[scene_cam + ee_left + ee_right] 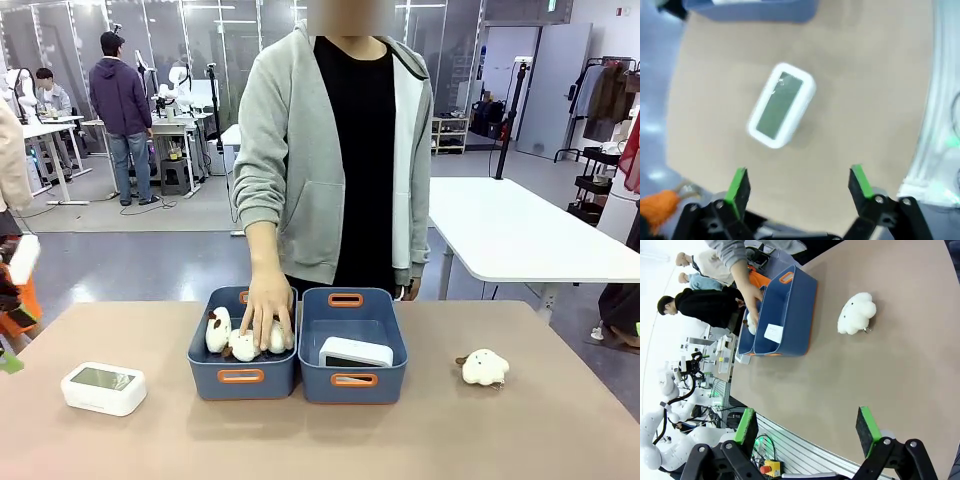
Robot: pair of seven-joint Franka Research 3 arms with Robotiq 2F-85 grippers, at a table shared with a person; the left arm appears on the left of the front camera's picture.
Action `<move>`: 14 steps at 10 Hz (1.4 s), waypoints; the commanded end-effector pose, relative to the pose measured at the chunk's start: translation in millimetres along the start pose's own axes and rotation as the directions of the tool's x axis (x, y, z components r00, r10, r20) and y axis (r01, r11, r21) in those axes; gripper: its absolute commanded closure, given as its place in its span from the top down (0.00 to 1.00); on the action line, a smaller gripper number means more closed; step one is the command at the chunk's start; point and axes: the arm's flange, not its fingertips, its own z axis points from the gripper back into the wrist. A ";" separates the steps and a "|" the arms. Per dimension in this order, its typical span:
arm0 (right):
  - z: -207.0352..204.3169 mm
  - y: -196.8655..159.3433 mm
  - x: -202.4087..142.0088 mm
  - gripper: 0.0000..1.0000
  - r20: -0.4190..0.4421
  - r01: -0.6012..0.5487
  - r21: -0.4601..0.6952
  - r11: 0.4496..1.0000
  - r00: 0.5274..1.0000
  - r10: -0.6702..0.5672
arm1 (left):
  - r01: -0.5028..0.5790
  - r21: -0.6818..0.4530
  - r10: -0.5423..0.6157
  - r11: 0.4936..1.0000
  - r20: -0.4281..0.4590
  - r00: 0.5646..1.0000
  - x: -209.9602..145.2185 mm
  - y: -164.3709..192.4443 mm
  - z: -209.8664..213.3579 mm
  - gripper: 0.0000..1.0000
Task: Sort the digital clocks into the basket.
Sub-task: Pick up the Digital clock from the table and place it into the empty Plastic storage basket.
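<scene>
**Front and wrist views.** A tan matte tabletop (430, 440) stands in an open lab with a grey floor and a white table (520, 235) behind. One white rounded-rectangular plastic digital clock (103, 388) lies face-up at 8 o'clock of the bins. A second digital clock (355, 352) rests inside the blue rectangular plastic basket (388, 380). A person's hand (267, 308) reaches into the twin blue bin (205, 380) among cream plush toys (218, 330). The left gripper (799, 175) has its fingers spread wide and empty, with the tabletop clock at its 12 o'clock. The right gripper (807, 415) is equally wide and holds nothing.

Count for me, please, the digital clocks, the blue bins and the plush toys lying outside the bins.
Blue bins: 2, left bin and right bin
Digital clocks: 2, loose clock and binned clock
Plush toy outside the bins: 1
Total: 5
</scene>
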 end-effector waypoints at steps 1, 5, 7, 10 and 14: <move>0.7 1.5 -0.2 1.00 -0.002 0.008 0.002 1.000 1.000 -0.008 | -0.149 -0.049 0.151 0.988 0.055 0.987 -9.7 -5.4 0.5 1.00; 0.7 1.5 -0.2 1.00 -0.002 0.008 0.002 1.000 1.000 -0.008 | 0.271 -0.055 -0.274 0.961 -0.060 0.960 13.2 -4.8 -17.1 1.00; 0.7 1.5 -0.2 1.00 -0.002 0.008 0.002 1.000 1.000 -0.008 | 0.293 -0.105 -0.296 0.950 -0.012 0.955 20.8 17.2 -43.8 1.00; 0.7 1.5 -0.2 1.00 -0.002 0.008 0.002 1.000 1.000 -0.008 | 0.253 -0.265 -0.261 0.930 0.006 0.965 34.5 35.3 -90.1 1.00; 0.7 1.5 -0.2 1.00 -0.002 0.008 0.002 1.000 1.000 -0.008 | 0.207 -0.267 -0.233 0.941 -0.069 0.970 36.6 59.4 -130.0 1.00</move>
